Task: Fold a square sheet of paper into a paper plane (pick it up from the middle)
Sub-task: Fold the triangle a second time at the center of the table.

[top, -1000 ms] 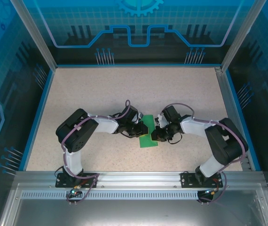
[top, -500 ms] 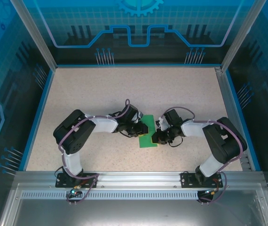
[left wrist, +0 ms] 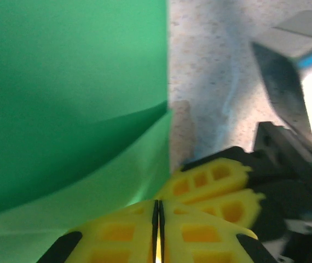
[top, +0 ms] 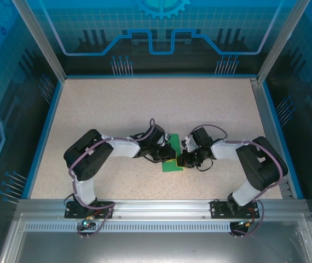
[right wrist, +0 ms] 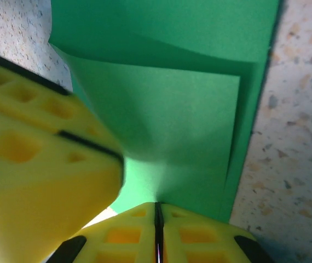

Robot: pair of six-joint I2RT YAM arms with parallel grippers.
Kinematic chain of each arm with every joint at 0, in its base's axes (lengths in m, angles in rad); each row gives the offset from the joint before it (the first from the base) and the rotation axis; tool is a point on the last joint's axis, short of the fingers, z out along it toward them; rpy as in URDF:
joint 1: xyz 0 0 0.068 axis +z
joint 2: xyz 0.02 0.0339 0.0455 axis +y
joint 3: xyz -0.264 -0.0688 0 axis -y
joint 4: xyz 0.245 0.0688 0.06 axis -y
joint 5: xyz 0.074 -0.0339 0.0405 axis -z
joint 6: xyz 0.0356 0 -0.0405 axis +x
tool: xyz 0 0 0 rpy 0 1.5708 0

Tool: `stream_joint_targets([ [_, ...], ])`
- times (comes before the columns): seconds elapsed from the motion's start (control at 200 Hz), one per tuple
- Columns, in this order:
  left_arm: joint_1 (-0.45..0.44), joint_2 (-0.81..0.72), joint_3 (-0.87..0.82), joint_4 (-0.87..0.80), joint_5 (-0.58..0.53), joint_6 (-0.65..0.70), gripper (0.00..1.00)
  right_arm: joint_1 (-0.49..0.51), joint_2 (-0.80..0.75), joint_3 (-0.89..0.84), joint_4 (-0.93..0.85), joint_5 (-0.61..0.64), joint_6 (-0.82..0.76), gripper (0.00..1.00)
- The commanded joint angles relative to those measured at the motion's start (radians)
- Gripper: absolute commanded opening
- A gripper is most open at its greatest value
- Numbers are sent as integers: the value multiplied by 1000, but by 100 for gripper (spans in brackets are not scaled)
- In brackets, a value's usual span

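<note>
Overhead view of a speckled beige table [top: 117, 104] with two robot arms reaching inward from the near edge; a green sheet of paper [top: 172, 165], partly folded into layers, lies flat between them a little nearer than the table's middle; the left gripper [top: 166, 156] reaches in over the paper from the left and the right gripper [top: 180, 160] from the right, so the two tips nearly touch each other over it; close up from the left wrist, the yellow fingers [left wrist: 117, 233] are pressed together with only a thin dark seam, green paper reaching up to them, though whether any is nipped I cannot tell; from the right wrist, the fingers [right wrist: 200, 235] are likewise closed, and a raised fold of paper runs into their seam, pinched there.
</note>
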Motion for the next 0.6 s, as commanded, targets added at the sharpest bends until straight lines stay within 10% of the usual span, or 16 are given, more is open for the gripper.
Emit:
stream_joint_targets([
  [0.0, -3, 41, -36, 18, -36, -20, 13, 1, 56, -44, -52, 80, 10, 10],
  [0.595, 111, 15, -42, -51, -142, 83, 14, 1, 68, -37, -105, 124, -2, 1],
])
